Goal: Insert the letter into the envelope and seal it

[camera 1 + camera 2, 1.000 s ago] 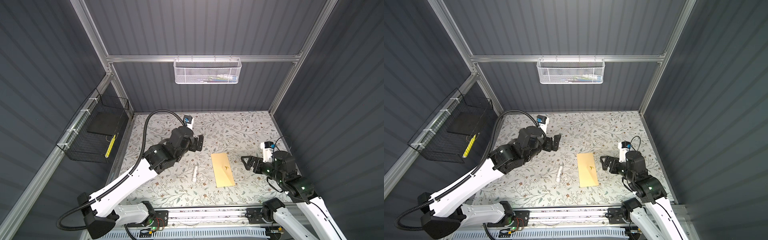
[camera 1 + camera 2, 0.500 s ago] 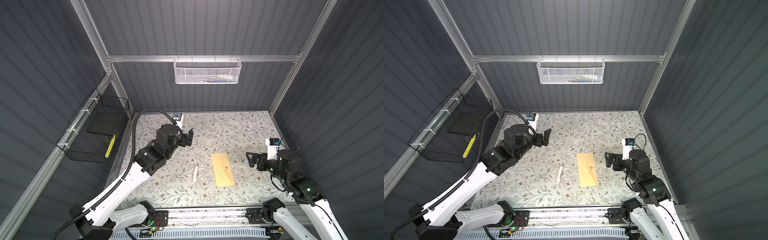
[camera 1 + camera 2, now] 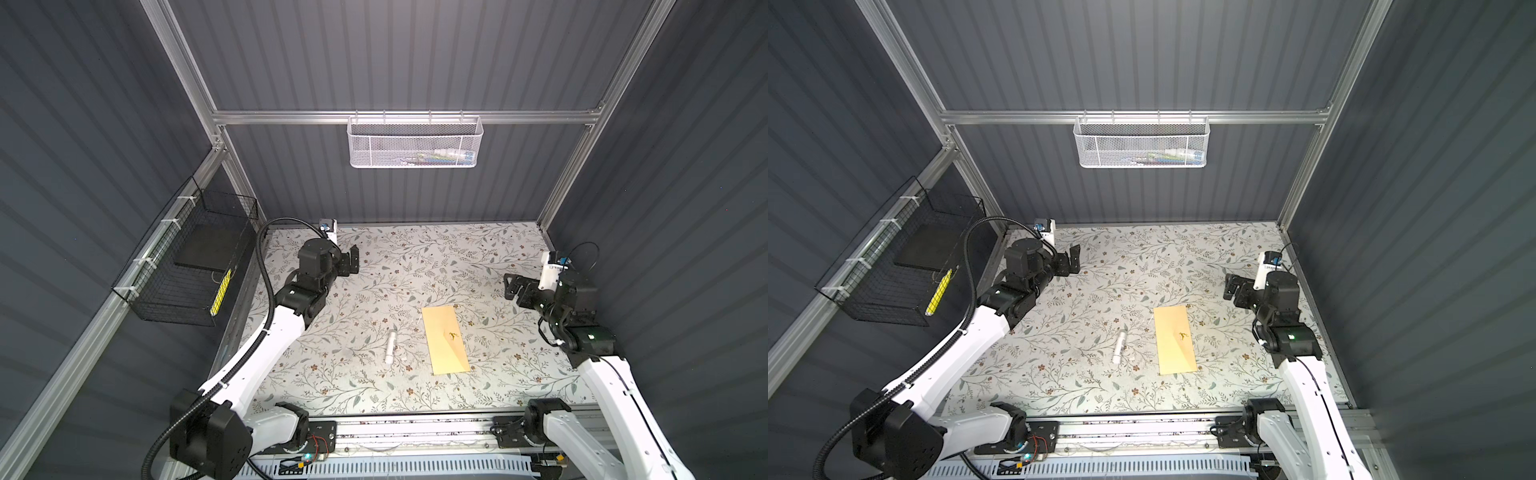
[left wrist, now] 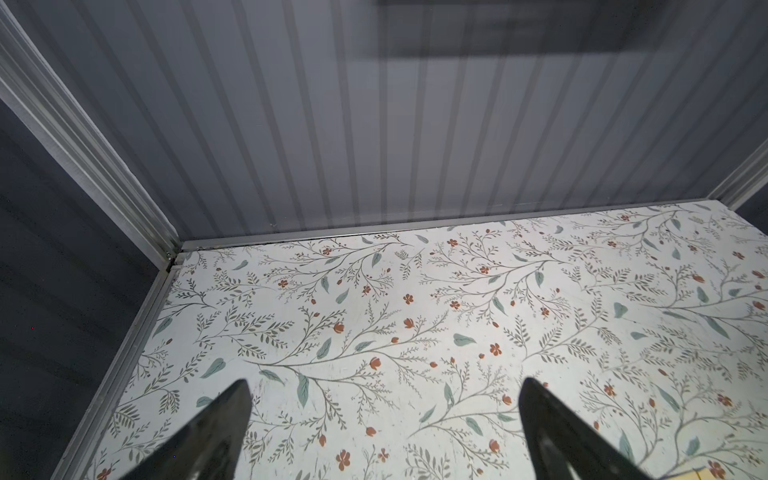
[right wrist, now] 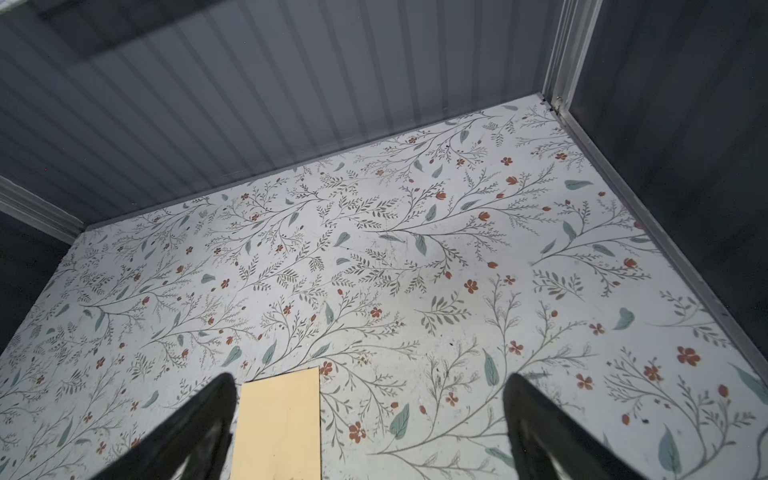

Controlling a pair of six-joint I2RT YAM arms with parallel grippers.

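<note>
The tan envelope lies flat on the flowered table, right of the middle, with a small dark mark on its face. The letter is not in view. My left gripper hovers open and empty over the table's far left, well away from the envelope. My right gripper stands open and empty at the right, a short way beyond the envelope's far right corner. The right wrist view shows the envelope beside one finger of the open right gripper. Under the open left gripper lies bare table.
A small white cylindrical stick lies just left of the envelope. A white mesh basket hangs on the back wall. A black wire basket hangs on the left wall. A metal rail runs along the front edge.
My left arm has pulled back from the middle toward the far left. My right gripper has drawn away from the envelope toward the right wall. Both stayed open; envelope and stick have not moved.
</note>
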